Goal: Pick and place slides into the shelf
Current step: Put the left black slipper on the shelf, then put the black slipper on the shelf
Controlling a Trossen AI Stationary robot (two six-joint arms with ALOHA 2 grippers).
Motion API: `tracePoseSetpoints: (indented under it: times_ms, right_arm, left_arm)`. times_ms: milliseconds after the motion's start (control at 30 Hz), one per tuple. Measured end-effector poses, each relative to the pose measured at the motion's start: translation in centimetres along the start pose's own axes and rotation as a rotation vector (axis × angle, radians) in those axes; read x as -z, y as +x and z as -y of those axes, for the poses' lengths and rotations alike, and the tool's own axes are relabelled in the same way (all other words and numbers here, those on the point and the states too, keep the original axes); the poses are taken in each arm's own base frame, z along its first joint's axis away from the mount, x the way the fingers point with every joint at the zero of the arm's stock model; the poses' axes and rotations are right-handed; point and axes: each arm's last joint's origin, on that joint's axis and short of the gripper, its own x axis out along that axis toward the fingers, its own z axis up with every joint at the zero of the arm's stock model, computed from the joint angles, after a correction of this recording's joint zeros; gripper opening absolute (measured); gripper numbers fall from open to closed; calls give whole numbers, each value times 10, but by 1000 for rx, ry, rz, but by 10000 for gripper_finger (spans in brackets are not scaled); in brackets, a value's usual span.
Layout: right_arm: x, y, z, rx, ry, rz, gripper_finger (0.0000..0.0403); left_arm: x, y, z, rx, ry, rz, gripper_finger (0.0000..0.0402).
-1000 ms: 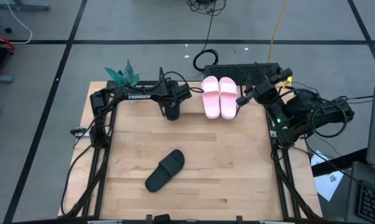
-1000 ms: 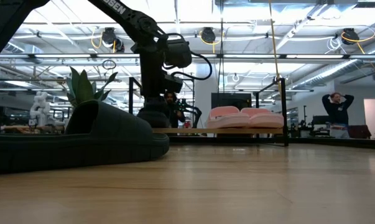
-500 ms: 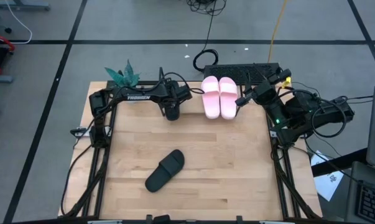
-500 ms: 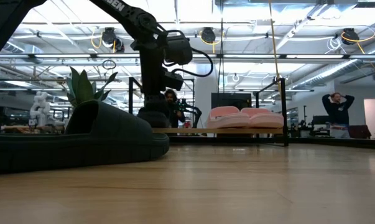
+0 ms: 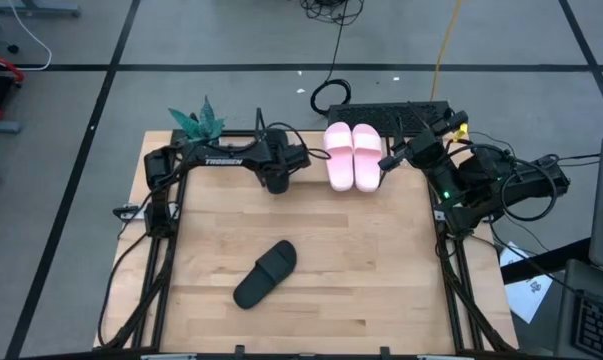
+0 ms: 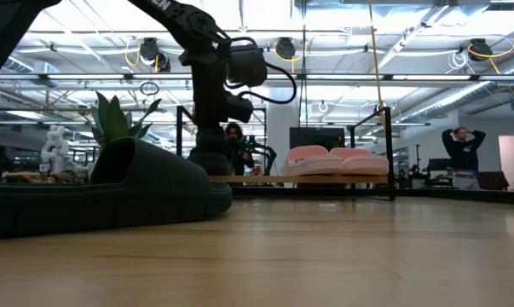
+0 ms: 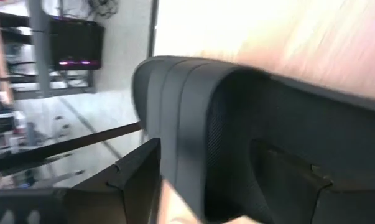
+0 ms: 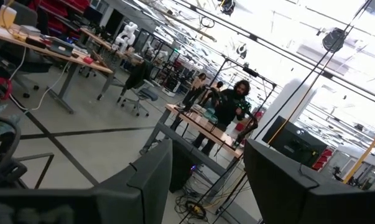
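Observation:
One black slide (image 5: 266, 273) lies flat on the table near its middle and looms close in the low view (image 6: 112, 192). The pink pair (image 5: 351, 155) sits side by side on the shelf (image 5: 309, 168), soles on its board (image 6: 325, 180). My left gripper (image 5: 274, 182) points down over the shelf's left end, part open at the second black slide (image 7: 199, 130), which is mostly hidden beneath it in the high view. My right gripper (image 5: 385, 161) waits open beside the pink pair, at the shelf's right end. My left gripper is part open at the black slide with its wide ribbed strap (image 7: 187, 143) between the two fingers (image 7: 137, 180), coming from above and pointing down. In the low view the slide (image 6: 210, 162) sits below the fingers at the shelf board; whether it rests on it I cannot tell.
A green plant (image 5: 196, 122) stands at the table's far left corner. A black keyboard-like unit (image 5: 391, 115) and cables lie behind the shelf. The wooden table (image 5: 381, 260) spreads bare to the right of the lying slide. People stand in the room behind (image 6: 463, 149).
My left arm's wrist has risen and tipped slightly above the shelf's left end, still part open at the black slide. Nothing else has moved.

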Motion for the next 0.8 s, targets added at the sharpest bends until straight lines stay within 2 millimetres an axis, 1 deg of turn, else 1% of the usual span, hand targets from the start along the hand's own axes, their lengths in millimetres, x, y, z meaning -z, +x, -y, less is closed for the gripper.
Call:
tracePoseSetpoints:
  times_ms: [100,200,333,400,500,600,700,800]
  right_arm:
    - [0,0,0,0,0,0,189]
    - [0,0,0,0,0,0,189]
    - [0,0,0,0,9,0,189]
    - [0,0,0,0,21,0,189]
    - [0,0,0,0,22,-1,189]
    - [0,0,0,0,23,-1,189]
    - [0,0,-1,-5,43,4,189]
    - [-3,-4,-13,-63,147,55,189]
  left_arm:
    - [1,-4,4,-30,24,-12,251]
    - [2,-14,6,-24,38,-2,251]
    - [2,-35,4,-26,32,51,251]
    - [3,-51,1,-25,3,102,251]
    - [8,-79,-2,25,-54,184,251]
    - [19,-114,-1,113,-88,262,251]
    - [36,-150,3,168,-103,314,251]
    - [60,-183,7,208,-109,344,251]
